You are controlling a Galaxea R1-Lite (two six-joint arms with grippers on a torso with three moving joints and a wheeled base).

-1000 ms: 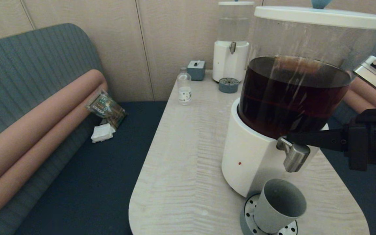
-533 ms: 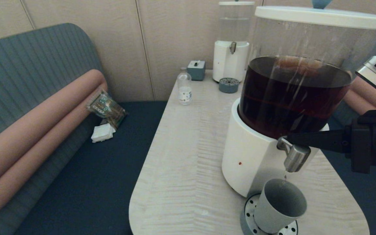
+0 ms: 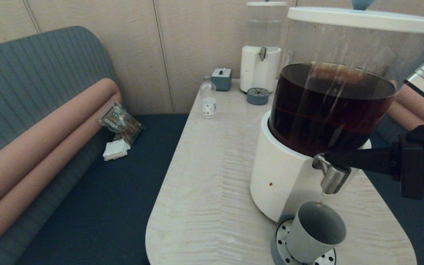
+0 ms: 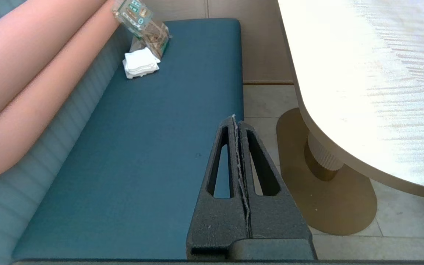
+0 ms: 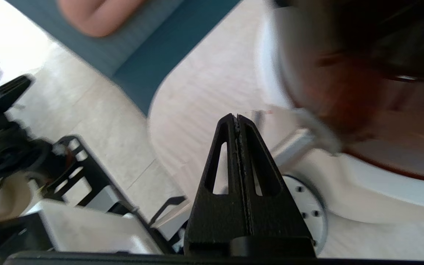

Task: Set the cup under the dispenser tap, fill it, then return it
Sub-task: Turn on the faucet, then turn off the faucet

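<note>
The grey-green cup (image 3: pixel 313 233) stands on the perforated drip tray (image 3: pixel 280 239), directly below the dispenser tap (image 3: pixel 331 177). A thin stream (image 3: pixel 321 198) falls from the spout into the cup. My right gripper (image 3: pixel 325 158) reaches in from the right, shut with nothing held, its tip pressed against the top of the tap. The right wrist view shows this gripper (image 5: pixel 236 116) shut, with the blurred steel tap (image 5: pixel 293 141) just beyond it and the tray (image 5: pixel 307 206) below; the cup is hidden there. My left gripper (image 4: pixel 236 117) hangs shut over the blue bench, off the table.
The large dispenser (image 3: pixel 282 176) with dark liquid fills the table's right side. A smaller clear dispenser (image 3: pixel 260 70), a grey box (image 3: pixel 221 78) and a small clear bottle (image 3: pixel 208 99) stand at the far end. A packet (image 3: pixel 118 120) and a napkin (image 3: pixel 115 150) lie on the bench.
My right gripper has pressed onto the tap, and the arm shifted slightly right. A thin stream now runs from the spout into the cup; one second ago there was none.
</note>
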